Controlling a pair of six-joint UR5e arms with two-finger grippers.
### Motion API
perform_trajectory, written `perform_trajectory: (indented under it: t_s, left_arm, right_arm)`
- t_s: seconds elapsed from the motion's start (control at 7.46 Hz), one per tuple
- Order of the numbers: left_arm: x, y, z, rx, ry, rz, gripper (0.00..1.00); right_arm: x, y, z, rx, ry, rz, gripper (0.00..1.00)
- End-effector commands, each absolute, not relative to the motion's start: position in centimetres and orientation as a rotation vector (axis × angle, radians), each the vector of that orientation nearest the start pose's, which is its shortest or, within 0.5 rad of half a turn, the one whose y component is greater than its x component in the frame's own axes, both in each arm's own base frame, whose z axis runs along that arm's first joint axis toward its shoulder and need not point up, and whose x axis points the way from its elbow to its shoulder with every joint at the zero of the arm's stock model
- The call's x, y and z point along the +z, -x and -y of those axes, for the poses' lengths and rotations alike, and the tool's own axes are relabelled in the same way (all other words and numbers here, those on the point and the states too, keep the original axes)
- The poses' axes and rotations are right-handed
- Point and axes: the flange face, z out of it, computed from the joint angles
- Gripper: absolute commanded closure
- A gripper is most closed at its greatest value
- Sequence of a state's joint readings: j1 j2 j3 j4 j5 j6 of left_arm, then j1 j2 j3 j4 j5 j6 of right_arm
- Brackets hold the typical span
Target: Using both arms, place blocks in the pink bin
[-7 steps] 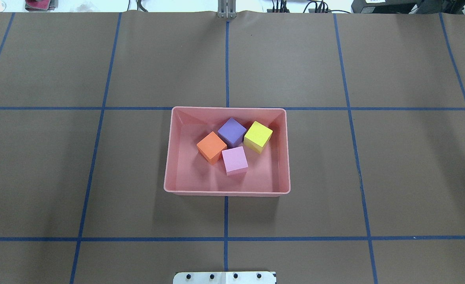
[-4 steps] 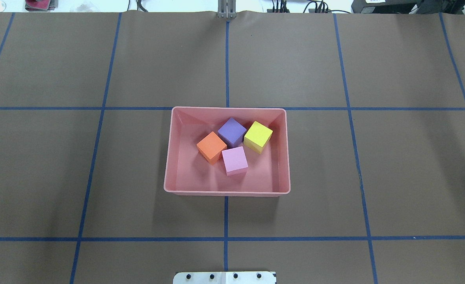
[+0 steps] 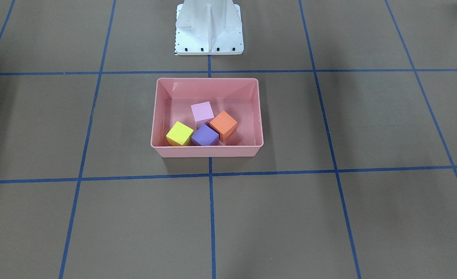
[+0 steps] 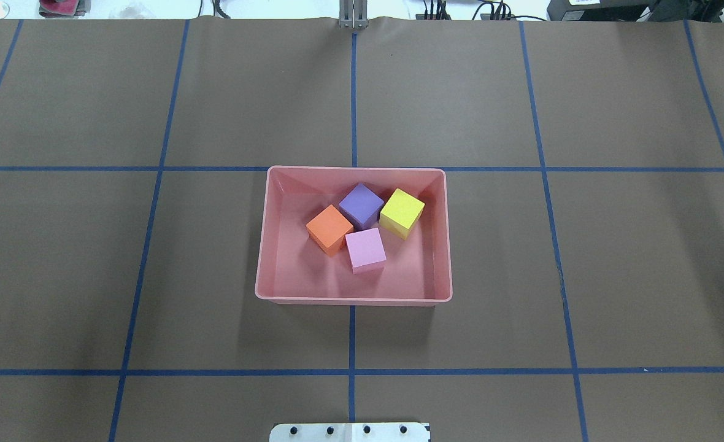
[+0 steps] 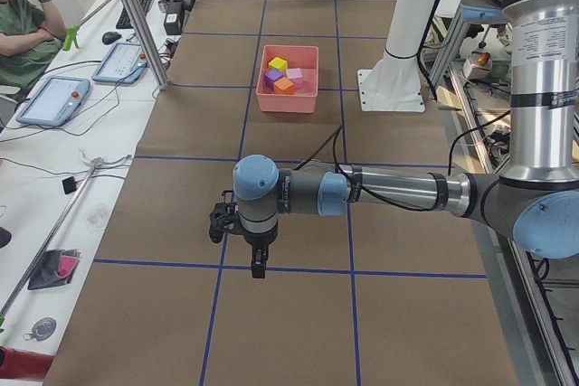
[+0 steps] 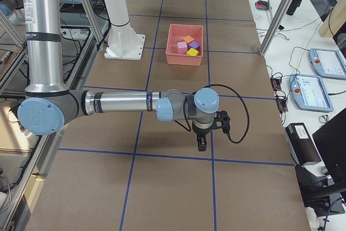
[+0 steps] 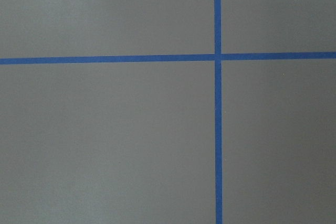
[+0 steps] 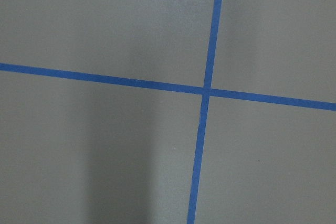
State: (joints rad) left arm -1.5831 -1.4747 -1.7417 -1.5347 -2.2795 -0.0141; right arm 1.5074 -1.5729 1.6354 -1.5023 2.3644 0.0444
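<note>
The pink bin [image 4: 353,301] stands at the table's middle and holds all four blocks: orange [image 4: 329,228], purple [image 4: 361,205], yellow [image 4: 402,212] and light pink [image 4: 365,248], close together on its floor. It also shows in the front view [image 3: 207,151]. Neither arm is in the overhead or front view. My left gripper [image 5: 258,264] hangs over bare table far from the bin, seen only in the left side view. My right gripper [image 6: 201,144] hangs over bare table at the other end. I cannot tell whether either is open or shut. Both wrist views show only brown table and blue tape.
The white base pedestal [image 3: 209,31] stands behind the bin on the robot's side. Blue tape lines grid the brown table cover. A side bench with tablets [image 5: 50,101] and a seated person [image 5: 23,24] lies beyond the table's far edge.
</note>
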Motion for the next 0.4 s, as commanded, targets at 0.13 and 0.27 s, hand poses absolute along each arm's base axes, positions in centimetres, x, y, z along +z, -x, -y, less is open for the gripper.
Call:
perform_trajectory:
  t_s: [0.13,0.27]
  left_arm:
    - [62.94,7.33,45.24,-0.01,-0.033,-0.709,0.0]
    - [62.94,7.33,45.24,-0.01,-0.033,-0.709,0.0]
  right_arm:
    - [61.8,-3.28,50.19,-0.058,-0.085,0.803,0.0]
    - [61.73,-3.35,50.18,-0.057,-0.086,0.804,0.0]
